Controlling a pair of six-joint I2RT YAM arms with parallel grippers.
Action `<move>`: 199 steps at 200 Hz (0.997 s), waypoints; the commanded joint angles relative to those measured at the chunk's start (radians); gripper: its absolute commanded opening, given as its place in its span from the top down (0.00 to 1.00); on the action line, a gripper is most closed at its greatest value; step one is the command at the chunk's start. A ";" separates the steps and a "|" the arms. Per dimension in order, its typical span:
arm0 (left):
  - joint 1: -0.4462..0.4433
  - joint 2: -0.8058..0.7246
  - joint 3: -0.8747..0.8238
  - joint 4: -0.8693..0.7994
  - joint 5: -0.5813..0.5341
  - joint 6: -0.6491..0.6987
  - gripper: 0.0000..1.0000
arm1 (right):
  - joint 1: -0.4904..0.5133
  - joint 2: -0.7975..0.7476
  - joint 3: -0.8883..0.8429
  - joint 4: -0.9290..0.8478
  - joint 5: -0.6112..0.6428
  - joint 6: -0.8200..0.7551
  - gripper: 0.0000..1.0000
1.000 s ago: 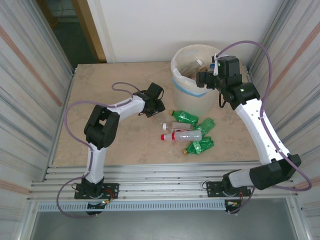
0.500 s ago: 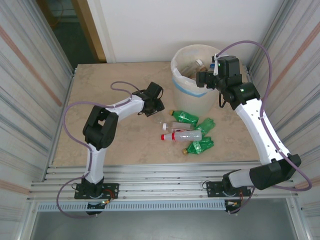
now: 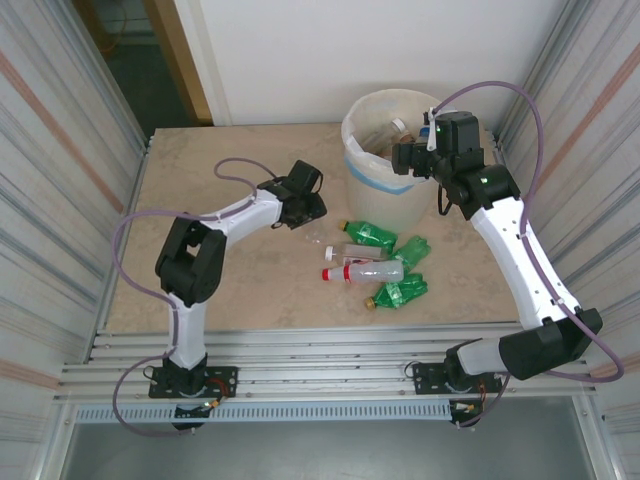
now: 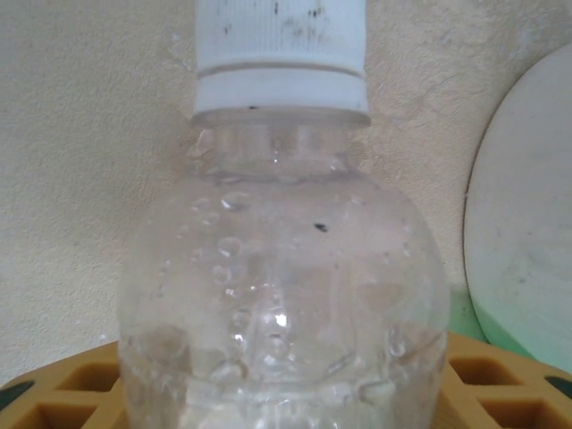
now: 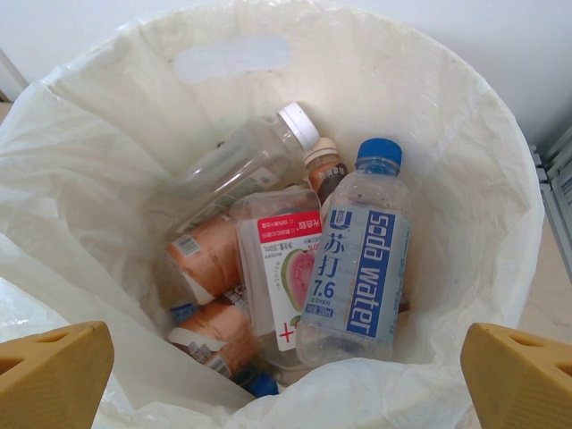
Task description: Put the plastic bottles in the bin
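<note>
A clear plastic bottle (image 4: 281,268) with a white cap is on its side between the tan fingers (image 4: 63,384) of my left gripper (image 4: 286,380), which is shut on its body. In the top view my left gripper (image 3: 306,210) is left of the bottle pile. The cream-white bin (image 3: 352,140), lined with a bag and banded in blue tape, stands at the back right. My right gripper (image 3: 405,158) hangs open over it with nothing between its fingertips (image 5: 54,366). Several bottles lie inside, among them a blue-capped soda water bottle (image 5: 357,268).
Green bottles (image 3: 372,235) (image 3: 410,252) (image 3: 400,292), a red-capped clear bottle (image 3: 368,271) and a white-capped one (image 3: 352,250) lie on the table in front of the bin. Corrugated metal walls close in both sides. The bin's curved wall (image 4: 527,206) is right of the held bottle.
The left arm's elbow has swung left and its gripper has shifted slightly up and left. The right arm and the bottles on the table have not moved.
</note>
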 commanded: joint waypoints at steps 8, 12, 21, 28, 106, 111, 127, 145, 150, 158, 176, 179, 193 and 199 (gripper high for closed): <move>0.012 -0.071 -0.009 0.022 -0.036 0.040 0.60 | -0.005 -0.021 -0.006 0.021 0.002 -0.009 0.02; 0.012 -0.073 -0.009 0.022 -0.038 0.043 0.60 | -0.005 -0.021 -0.008 0.022 0.001 -0.009 0.02; 0.011 -0.082 -0.010 0.025 -0.043 0.050 0.60 | -0.007 -0.023 -0.008 0.022 -0.002 -0.006 0.02; 0.011 -0.087 -0.011 0.028 -0.046 0.055 0.61 | -0.008 -0.023 -0.008 0.022 -0.005 -0.005 0.02; 0.005 -0.208 -0.074 0.166 -0.075 0.204 0.64 | -0.101 -0.052 -0.014 0.038 -0.179 0.068 0.02; 0.003 -0.216 -0.076 0.179 -0.076 0.223 0.64 | -0.108 -0.052 -0.014 0.040 -0.195 0.074 0.02; -0.002 -0.239 -0.093 0.224 -0.075 0.275 0.64 | -0.120 -0.052 -0.013 0.041 -0.234 0.086 0.02; -0.017 -0.271 -0.121 0.286 -0.073 0.343 0.64 | -0.123 -0.051 -0.012 0.042 -0.264 0.095 0.02; -0.021 -0.279 -0.131 0.311 -0.071 0.362 0.64 | -0.124 -0.050 -0.011 0.043 -0.272 0.095 0.02; -0.026 -0.294 -0.149 0.347 -0.060 0.390 0.65 | -0.125 -0.052 -0.008 0.043 -0.288 0.100 0.02; -0.035 -0.322 -0.186 0.424 -0.034 0.445 0.65 | -0.128 -0.055 -0.007 0.048 -0.339 0.116 0.02; -0.037 -0.327 -0.193 0.437 -0.030 0.454 0.65 | -0.128 -0.057 -0.007 0.050 -0.350 0.119 0.02; -0.045 -0.348 -0.216 0.482 -0.013 0.497 0.65 | -0.131 -0.061 -0.003 0.057 -0.392 0.132 0.01; -0.050 -0.356 -0.222 0.501 -0.004 0.518 0.65 | -0.132 -0.063 -0.001 0.059 -0.409 0.138 0.01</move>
